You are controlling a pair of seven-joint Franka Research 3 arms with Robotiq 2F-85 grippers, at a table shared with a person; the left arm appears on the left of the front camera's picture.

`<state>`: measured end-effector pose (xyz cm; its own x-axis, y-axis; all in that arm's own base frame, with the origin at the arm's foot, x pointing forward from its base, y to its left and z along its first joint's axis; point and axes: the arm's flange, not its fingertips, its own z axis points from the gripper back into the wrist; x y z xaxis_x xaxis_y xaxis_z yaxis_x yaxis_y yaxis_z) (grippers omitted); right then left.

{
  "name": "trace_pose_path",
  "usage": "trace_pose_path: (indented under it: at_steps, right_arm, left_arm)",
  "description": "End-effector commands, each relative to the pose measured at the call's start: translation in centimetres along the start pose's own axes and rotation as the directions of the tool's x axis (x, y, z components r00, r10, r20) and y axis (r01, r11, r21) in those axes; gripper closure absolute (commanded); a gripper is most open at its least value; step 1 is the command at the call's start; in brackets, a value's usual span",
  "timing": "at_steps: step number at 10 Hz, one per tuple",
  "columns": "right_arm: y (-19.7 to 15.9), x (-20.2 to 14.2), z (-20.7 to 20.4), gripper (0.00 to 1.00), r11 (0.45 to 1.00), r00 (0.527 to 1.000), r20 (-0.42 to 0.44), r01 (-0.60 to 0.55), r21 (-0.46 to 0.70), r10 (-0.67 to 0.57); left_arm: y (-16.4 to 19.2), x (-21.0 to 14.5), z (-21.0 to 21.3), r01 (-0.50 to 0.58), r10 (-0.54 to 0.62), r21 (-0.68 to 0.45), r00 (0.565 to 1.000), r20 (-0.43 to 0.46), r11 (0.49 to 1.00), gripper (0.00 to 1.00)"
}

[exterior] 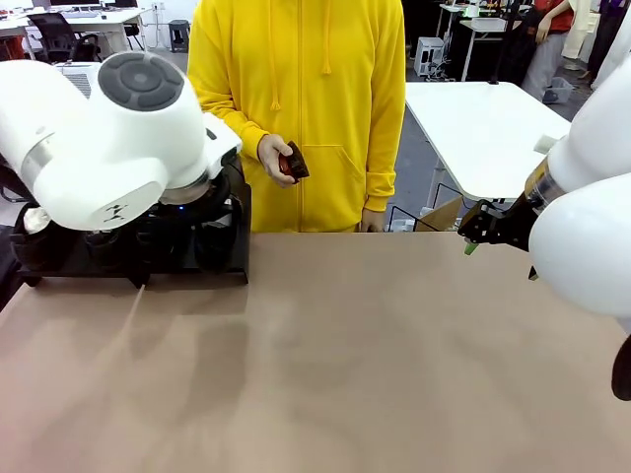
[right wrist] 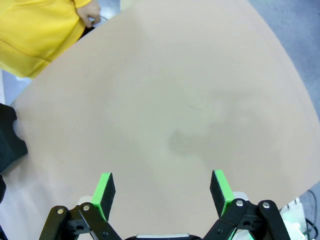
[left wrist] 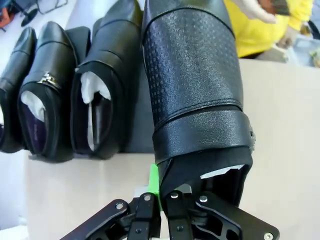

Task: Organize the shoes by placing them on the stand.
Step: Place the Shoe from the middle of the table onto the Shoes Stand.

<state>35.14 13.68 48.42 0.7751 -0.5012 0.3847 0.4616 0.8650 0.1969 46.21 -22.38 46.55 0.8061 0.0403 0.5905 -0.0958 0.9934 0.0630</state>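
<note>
My left gripper [left wrist: 160, 192] is shut on the heel rim of a black textured shoe [left wrist: 192, 85], with a green pad [left wrist: 154, 180] against the rim and white paper showing inside. The shoe points away from me over the right part of the black stand [left wrist: 136, 120]; I cannot tell if it rests on it. Three glossy black shoes [left wrist: 102, 85] [left wrist: 47, 100] [left wrist: 12, 90] lie side by side on the stand to its left. In the front view the stand [exterior: 59, 258] sits at the far left behind my left arm [exterior: 108, 128]. My right gripper [right wrist: 163, 187] [exterior: 473, 236] hangs open over bare table.
A person in a yellow hoodie [exterior: 296, 89] stands at the far edge holding a small brown brush [exterior: 293, 163]. The tan table [exterior: 375, 365] stretches wide in front of me. A white table [exterior: 483, 128] stands behind at the right.
</note>
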Motion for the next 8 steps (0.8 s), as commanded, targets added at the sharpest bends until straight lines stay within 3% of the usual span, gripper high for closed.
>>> trace_pose_path:
  at_steps: [1,3,8]
  right_arm:
    - [-0.1,0.4,0.0,0.0,1.0,1.0,0.001,-0.015,0.018,0.015]
    - [-0.1,0.4,0.0,0.0,1.0,1.0,0.001,-0.015,0.018,0.015]
    - [-0.1,0.4,0.0,0.0,1.0,1.0,0.001,-0.015,0.018,0.015]
  left_arm:
    - [-1.4,0.7,-2.4,-0.065,0.064,0.01,0.994,0.084,0.998,1.0]
    - [-0.9,1.8,-4.1,-0.109,0.107,0.022,0.989,0.098,0.994,1.0]
    - [-1.1,4.1,-7.0,-0.085,0.078,0.065,0.992,0.102,0.994,1.0]
